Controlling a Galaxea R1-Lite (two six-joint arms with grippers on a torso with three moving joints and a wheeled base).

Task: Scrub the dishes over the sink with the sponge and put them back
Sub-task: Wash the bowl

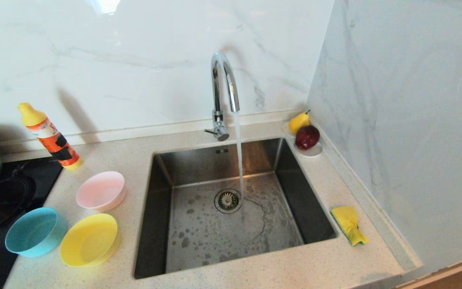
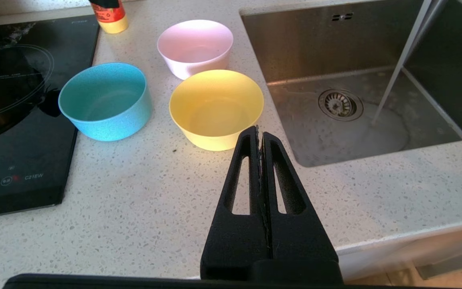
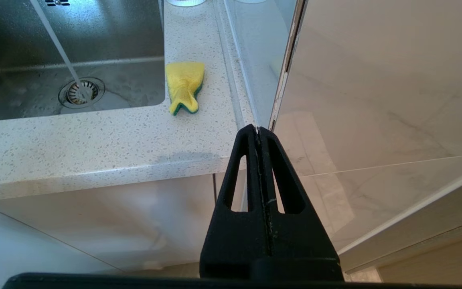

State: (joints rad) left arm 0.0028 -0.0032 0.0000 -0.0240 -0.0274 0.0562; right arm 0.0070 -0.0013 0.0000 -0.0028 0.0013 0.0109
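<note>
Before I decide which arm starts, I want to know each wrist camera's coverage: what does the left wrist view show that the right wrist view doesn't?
Only the left wrist view shows the pink bowl, blue bowl and yellow bowl on the counter, the black cooktop beside them, and the left gripper, jaws shut. Only the right wrist view shows the sponge on the counter by the wall, and the right gripper, jaws shut. Both show the sink with its drain strainer and the running water.
</note>
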